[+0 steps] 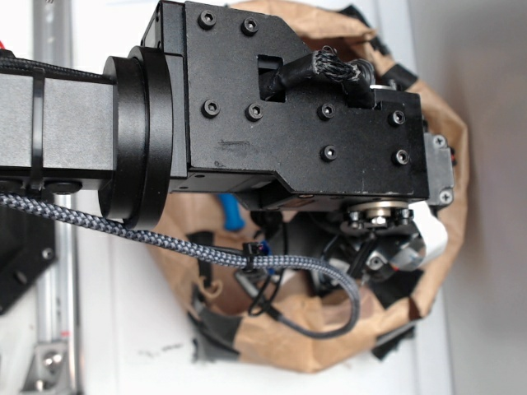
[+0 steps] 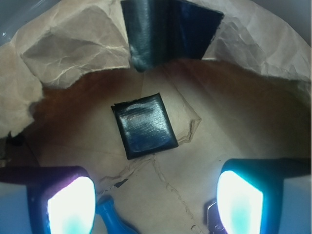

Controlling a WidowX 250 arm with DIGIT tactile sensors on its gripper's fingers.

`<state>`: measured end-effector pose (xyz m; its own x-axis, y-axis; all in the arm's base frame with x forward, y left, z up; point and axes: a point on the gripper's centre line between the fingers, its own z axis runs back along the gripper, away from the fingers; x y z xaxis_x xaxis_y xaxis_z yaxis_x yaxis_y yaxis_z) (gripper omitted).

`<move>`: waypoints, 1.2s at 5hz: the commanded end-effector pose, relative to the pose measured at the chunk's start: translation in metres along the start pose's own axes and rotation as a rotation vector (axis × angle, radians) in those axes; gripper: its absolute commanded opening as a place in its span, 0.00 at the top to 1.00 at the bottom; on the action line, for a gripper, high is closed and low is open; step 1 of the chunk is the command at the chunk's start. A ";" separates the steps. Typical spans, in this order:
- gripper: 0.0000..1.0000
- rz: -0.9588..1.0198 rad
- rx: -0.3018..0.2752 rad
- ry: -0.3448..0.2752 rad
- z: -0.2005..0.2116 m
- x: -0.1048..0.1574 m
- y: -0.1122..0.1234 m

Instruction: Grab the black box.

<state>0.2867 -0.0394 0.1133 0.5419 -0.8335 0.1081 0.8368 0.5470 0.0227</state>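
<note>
We saw the black box (image 2: 144, 125) lying flat on the floor of the brown paper bag (image 2: 243, 112). Our gripper (image 2: 155, 200) hung above it, jaws spread wide, touching nothing

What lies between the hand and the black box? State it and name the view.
Only bare crumpled brown paper. In the wrist view, the black box lies flat ahead of the open hand, apart from both fingers, with nothing on the stretch between.

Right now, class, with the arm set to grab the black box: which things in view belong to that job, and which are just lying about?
Job: black box; the open jaws.
Lying about: paper bag; black tape; blue thing; braided cable.
</note>
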 end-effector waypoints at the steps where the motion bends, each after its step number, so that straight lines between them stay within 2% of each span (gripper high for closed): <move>1: 0.00 -0.028 0.038 -0.037 0.016 0.004 -0.004; 2: 0.00 -0.035 0.003 -0.033 -0.011 0.007 0.002; 3: 0.00 -0.150 0.031 0.042 -0.059 0.008 0.015; 5: 0.00 -0.136 0.057 0.043 -0.055 0.006 0.010; 6: 0.00 -0.173 0.010 0.032 -0.058 0.015 -0.005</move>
<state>0.2952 -0.0481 0.0376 0.4472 -0.8939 0.0325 0.8943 0.4474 0.0001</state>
